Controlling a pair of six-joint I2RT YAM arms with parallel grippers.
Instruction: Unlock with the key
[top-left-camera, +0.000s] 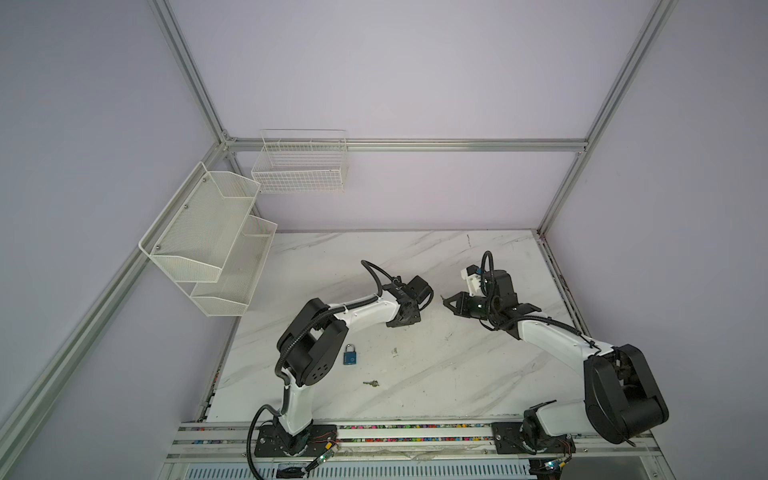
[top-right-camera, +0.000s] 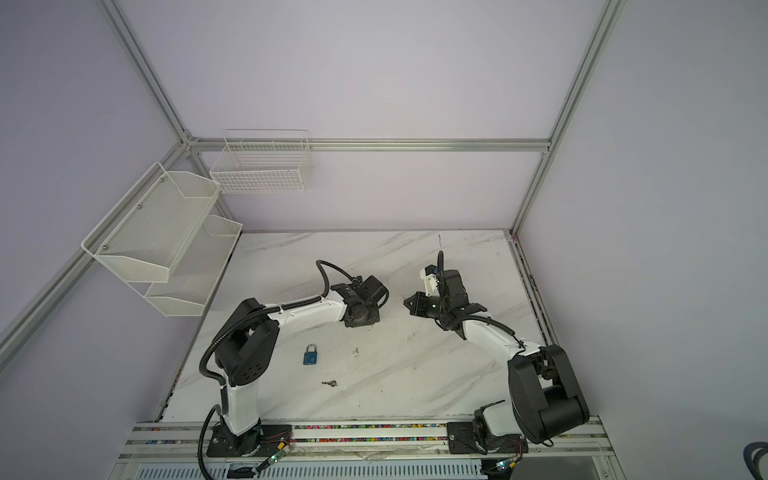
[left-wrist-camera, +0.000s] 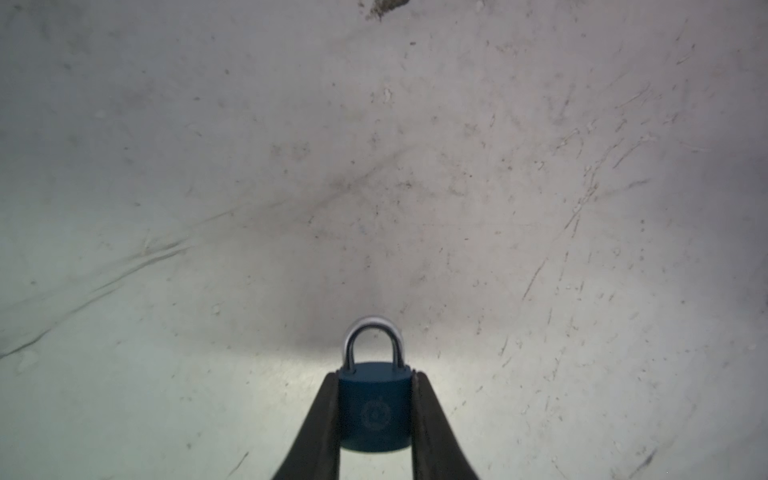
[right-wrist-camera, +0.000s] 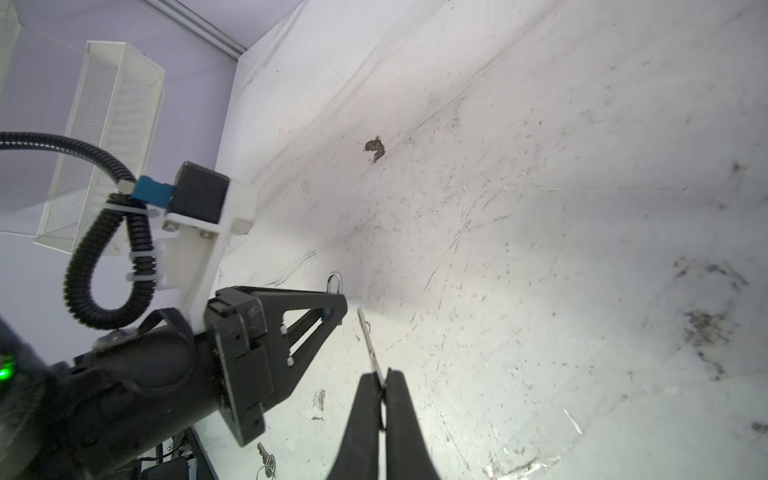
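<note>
Two padlocks, two keys and two arms are showing. The left gripper (left-wrist-camera: 376, 376) is clamping one blue padlock (left-wrist-camera: 376, 409) by its sides, shackle pointing outward. The right gripper (right-wrist-camera: 383, 374) is pinching one key (right-wrist-camera: 368, 340), its tip near that lock but apart. The second padlock (top-left-camera: 350, 355) and second key (top-left-camera: 371, 383) are lying on the marble table (top-left-camera: 457, 374). Both arms are bending at the elbow, wrists facing each other mid-table.

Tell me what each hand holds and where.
Left hand: blue padlock, by the sides of its body. Right hand: key, by one end, shaft sticking out.
</note>
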